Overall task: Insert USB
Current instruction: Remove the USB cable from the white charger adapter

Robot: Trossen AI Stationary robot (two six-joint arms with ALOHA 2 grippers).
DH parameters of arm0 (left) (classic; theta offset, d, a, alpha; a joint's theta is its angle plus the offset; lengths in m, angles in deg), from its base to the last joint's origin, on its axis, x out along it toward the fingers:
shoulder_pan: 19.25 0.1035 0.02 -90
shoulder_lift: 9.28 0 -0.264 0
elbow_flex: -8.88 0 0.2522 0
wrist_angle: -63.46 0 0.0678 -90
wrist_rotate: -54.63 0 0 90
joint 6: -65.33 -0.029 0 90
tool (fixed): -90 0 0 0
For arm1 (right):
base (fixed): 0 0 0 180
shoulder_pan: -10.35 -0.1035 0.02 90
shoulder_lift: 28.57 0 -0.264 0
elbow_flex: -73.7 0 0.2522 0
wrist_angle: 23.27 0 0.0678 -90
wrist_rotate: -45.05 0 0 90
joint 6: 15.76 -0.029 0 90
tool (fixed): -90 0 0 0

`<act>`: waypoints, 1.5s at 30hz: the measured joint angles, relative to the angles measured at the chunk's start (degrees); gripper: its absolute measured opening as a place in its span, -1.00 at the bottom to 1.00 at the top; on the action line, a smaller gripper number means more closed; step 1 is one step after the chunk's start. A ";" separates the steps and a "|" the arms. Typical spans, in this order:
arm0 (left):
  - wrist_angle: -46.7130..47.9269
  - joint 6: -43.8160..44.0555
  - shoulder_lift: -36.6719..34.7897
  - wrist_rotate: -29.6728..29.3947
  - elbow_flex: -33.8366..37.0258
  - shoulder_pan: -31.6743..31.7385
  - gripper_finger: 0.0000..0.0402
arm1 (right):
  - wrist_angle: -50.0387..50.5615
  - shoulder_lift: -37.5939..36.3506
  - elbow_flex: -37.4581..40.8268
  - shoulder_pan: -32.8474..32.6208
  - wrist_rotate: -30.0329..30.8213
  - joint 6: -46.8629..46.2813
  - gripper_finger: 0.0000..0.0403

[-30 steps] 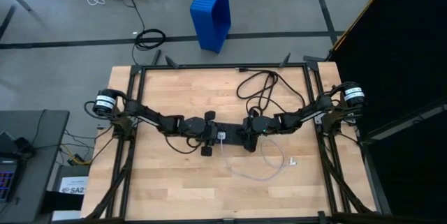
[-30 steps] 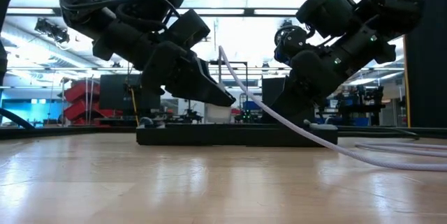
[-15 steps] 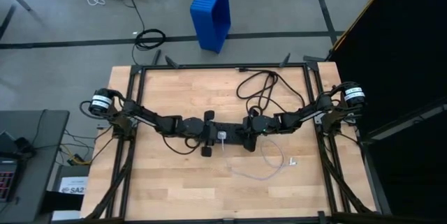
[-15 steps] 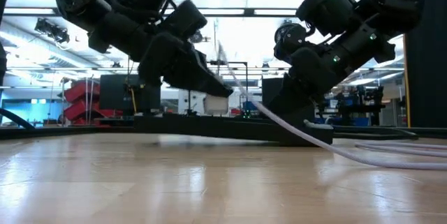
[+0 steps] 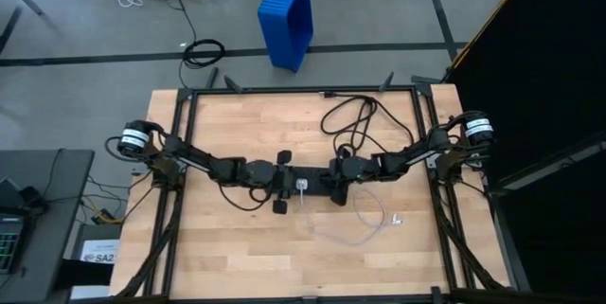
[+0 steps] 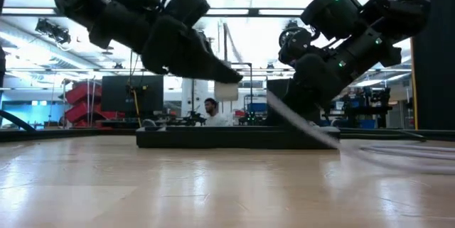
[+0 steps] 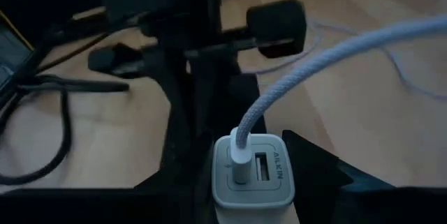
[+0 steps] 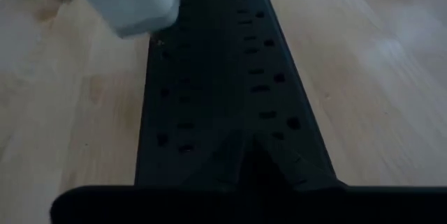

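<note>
The white charger (image 7: pixel 249 172), cable (image 7: pixel 328 53) attached, is pinched by the left gripper (image 5: pixel 284 182); it should be lowered squarely onto the power strip (image 8: pixel 223 84), steadied by the closed right gripper (image 5: pixel 333 179).

Charger (image 6: pixel 226 91) now higher above strip (image 6: pixel 234 138)

Two grippers: left gripper (image 5: pixel 281 182), right gripper (image 5: pixel 333 181). One white USB cable (image 5: pixel 365 219), one white charger block (image 7: pixel 250 170), one black power strip (image 8: pixel 223 84), one blue bin (image 5: pixel 287 19).

The wooden table (image 5: pixel 227 238) carries a black power strip (image 5: pixel 312 179), a black cord (image 5: pixel 355 119) and the looped USB (image 5: pixel 365 223).
</note>
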 joint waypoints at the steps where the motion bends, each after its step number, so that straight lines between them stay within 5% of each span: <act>1: -0.02 0.00 -0.13 -0.09 -0.08 0.02 -0.39 | 0.06 -0.60 0.04 -0.17 -0.31 0.58 -0.95; 14: -0.04 0.17 0.01 -0.06 -0.04 -0.49 -0.39 | -10.80 -7.96 -0.02 -4.89 2.56 3.88 -0.81; 29: -1.82 -0.72 0.03 0.02 -0.02 -1.55 -0.39 | -19.71 -2.56 -1.72 -6.81 6.49 9.57 -0.14; 45: -2.01 -0.72 0.06 -0.02 0.03 -1.55 -0.39 | -15.76 -2.63 -4.62 -8.84 6.51 11.82 -0.26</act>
